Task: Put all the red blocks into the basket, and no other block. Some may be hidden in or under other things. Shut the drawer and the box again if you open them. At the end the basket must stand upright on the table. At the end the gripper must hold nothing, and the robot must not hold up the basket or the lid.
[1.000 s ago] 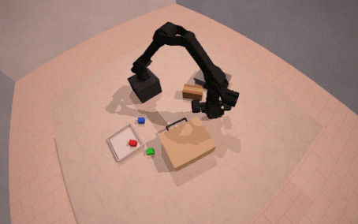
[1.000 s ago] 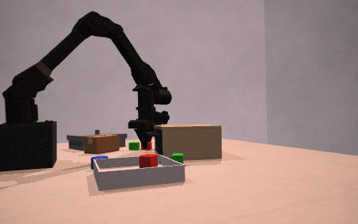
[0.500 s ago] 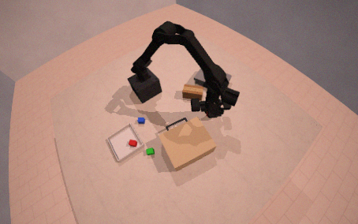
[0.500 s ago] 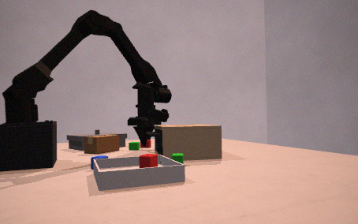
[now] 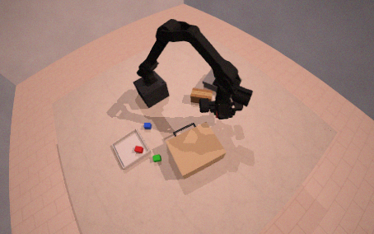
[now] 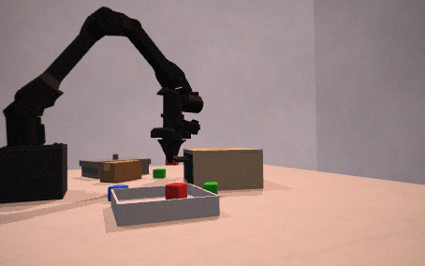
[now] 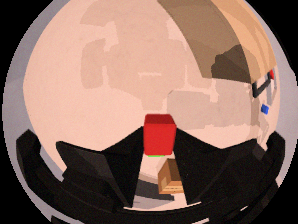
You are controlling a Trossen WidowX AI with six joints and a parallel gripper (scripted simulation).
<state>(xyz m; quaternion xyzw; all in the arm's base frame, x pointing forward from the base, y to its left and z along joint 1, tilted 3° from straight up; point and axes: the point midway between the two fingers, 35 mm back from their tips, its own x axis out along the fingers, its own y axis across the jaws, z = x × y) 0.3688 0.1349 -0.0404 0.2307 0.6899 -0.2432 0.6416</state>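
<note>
Gripper (image 6: pixel 171 158): hanging fingers-down at frame centre in the exterior view, clenching a red block (image 7: pixel 160 133) between its fingers; in the wrist view the block is sitting at centre, between the two dark fingers.

Basket (image 6: pixel 159 213): a low grey tray standing upright on the table at lower centre of the exterior view, lower left of centre in the top view. It is holding a second red block (image 5: pixel 139 149).

Green block (image 5: pixel 156 158): lying just right of the basket, between it and the tan box.

Another green block (image 6: pixel 159 173): sitting farther back, left of the gripper.

Blue block (image 5: pixel 147 125): lying above the basket in the top view.

Tan box (image 5: pixel 197 150): standing right of the basket, a dark handle showing on its upper left edge.

Small brown box (image 5: pixel 201 95): sitting left of the gripper.
</note>
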